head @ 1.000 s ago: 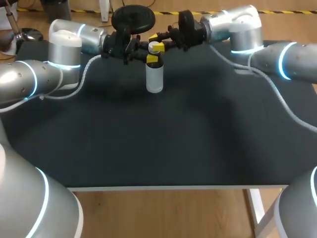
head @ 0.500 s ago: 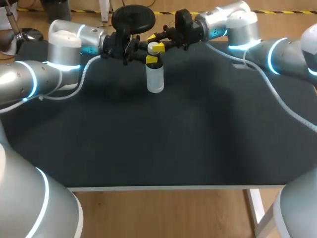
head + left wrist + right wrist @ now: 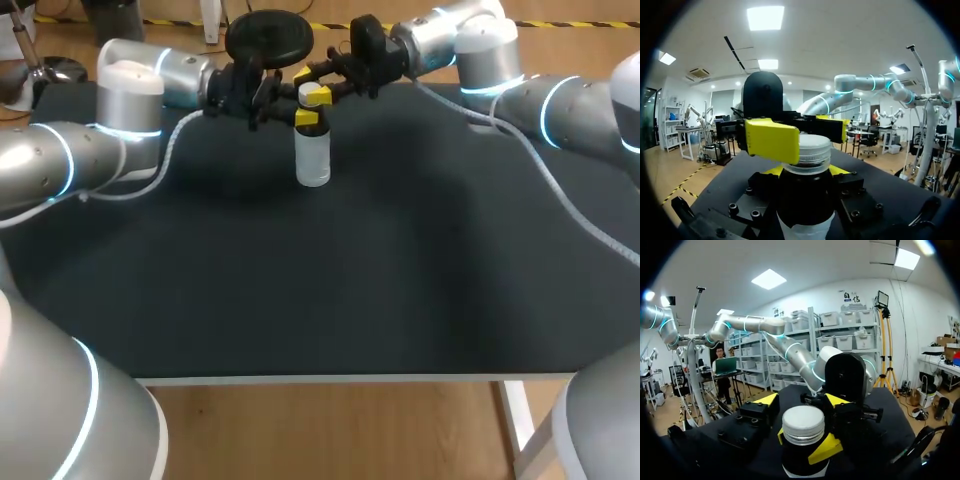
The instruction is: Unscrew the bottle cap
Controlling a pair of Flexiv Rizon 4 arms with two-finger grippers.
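Observation:
A white bottle (image 3: 312, 155) with a dark neck and a pale screw cap (image 3: 312, 93) stands upright near the table's far edge. My left gripper (image 3: 309, 118) comes in level from the left and is shut on the neck just under the cap; in the left wrist view its yellow tips flank the neck (image 3: 806, 200). My right gripper (image 3: 313, 86) comes from the right at cap height. Its fingers stand apart on either side of the cap (image 3: 803, 424), open and clear of it. In the left wrist view the cap (image 3: 814, 150) shows partly behind one right fingertip (image 3: 772, 141).
The black table top (image 3: 320, 290) stretches wide in front of the bottle. A pale cable (image 3: 165, 158) hangs from my left arm onto the table, and another cable (image 3: 560, 190) trails from my right arm.
My right gripper's fingers have spread off the cap, and its arm has drawn back a little toward the far edge. The left gripper and bottle have stayed put.

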